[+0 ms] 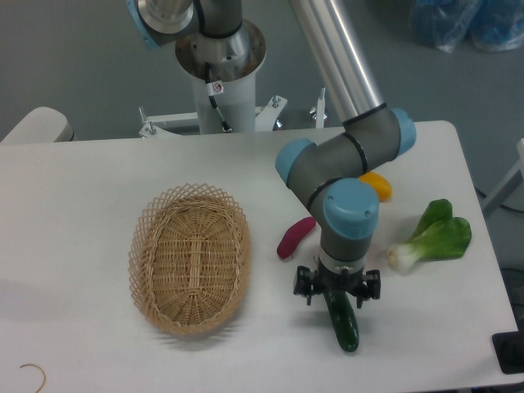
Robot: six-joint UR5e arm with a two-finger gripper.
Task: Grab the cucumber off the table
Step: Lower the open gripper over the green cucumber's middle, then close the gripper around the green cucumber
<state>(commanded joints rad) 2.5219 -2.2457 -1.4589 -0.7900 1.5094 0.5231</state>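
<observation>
The cucumber point(343, 322), long, glossy and dark green, lies on the white table point(82, 246) at the front right. My gripper point(337, 292) is right over its upper end, the black fingers standing either side of it. The wrist hides that end of the cucumber, and only its lower half shows. The jaws look spread around it; I see no closing on it.
A wicker basket point(191, 259) sits left of centre. A purple sweet potato point(295, 237) lies just up-left of the gripper. A bok choy point(432, 236) is to the right, and a yellow-orange item point(377, 187) shows behind the arm. The table's front edge is near the cucumber.
</observation>
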